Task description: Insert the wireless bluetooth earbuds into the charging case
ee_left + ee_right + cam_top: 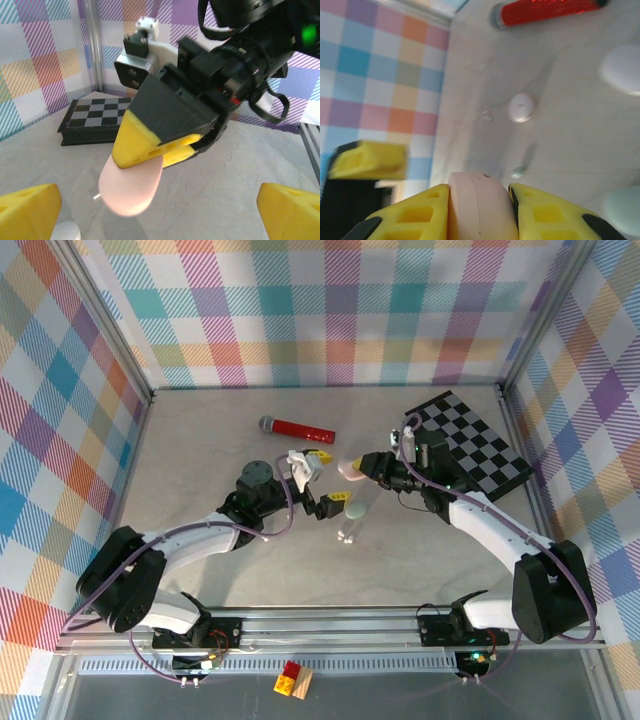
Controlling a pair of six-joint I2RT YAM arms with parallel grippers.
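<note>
The left arm reaches from the near left corner toward the table's middle, elbow bent low and wrist turned right. The left gripper has its blocky yellow fingertips spread wide with nothing between them but air; they stand either side of the other arm's load without touching it. Far of it lies a glossy red cylinder with a grey mesh end.

The tiny pastel plastic earbuds lie loose on the pale, faintly veined tabletop, one whitish and one pale green, near a small round white piece and outside any case.

The right arm stretches from the near right corner, forearm angled left. The right gripper has its yellow wedge fingers pressed on the flanks of a smooth, matte pink pebble-shaped oval case, held above the table. A pale green oval case rests just near of it. At the far right lies a flat black-and-white chequered board.
</note>
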